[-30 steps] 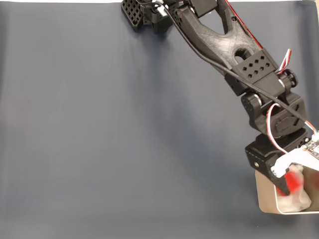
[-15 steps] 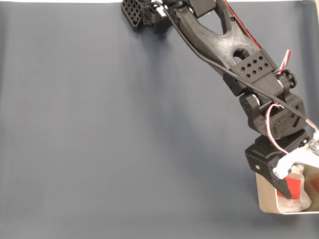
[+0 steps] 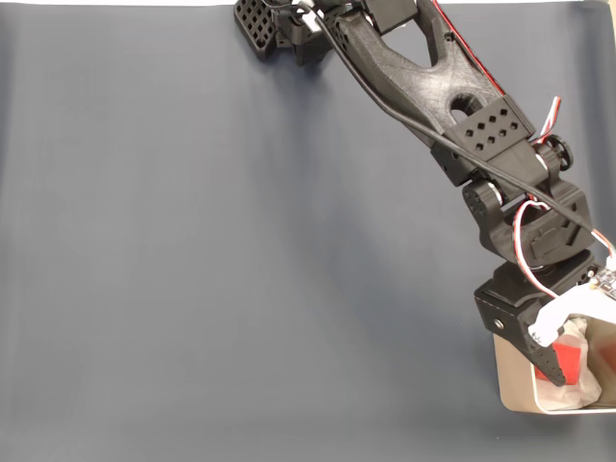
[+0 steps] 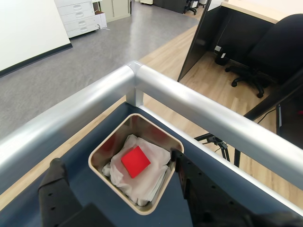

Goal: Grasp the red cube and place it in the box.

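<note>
A dark blue-grey mat (image 3: pixel 212 250) covers the table in the fixed view, smooth and bare across its left and middle. The wrist view shows the same blue surface edged by a rounded silver metal rail (image 4: pixel 199 111) that turns a corner just behind the box, and beyond it a room with grey carpet, a strip of light wood floor, a black office chair (image 4: pixel 272 52) by a desk, and white drawer units (image 4: pixel 78 14) at the far wall. The box (image 4: pixel 106 144) sits in the mat's corner close to the rail; its inner walls look metallic, its rim is pale, and crumpled white paper (image 4: pixel 142 182) lines its bottom. The red cube (image 4: pixel 136 161) lies on that paper near the middle of the box, touched by neither finger. The gripper (image 4: pixel 118 182) hangs above the box with its jaws spread wide, one black finger at each side of the box, holding nothing. In the fixed view the black arm (image 3: pixel 433 87) reaches from the top edge down to the box (image 3: pixel 515 399) at the lower right corner.
</note>
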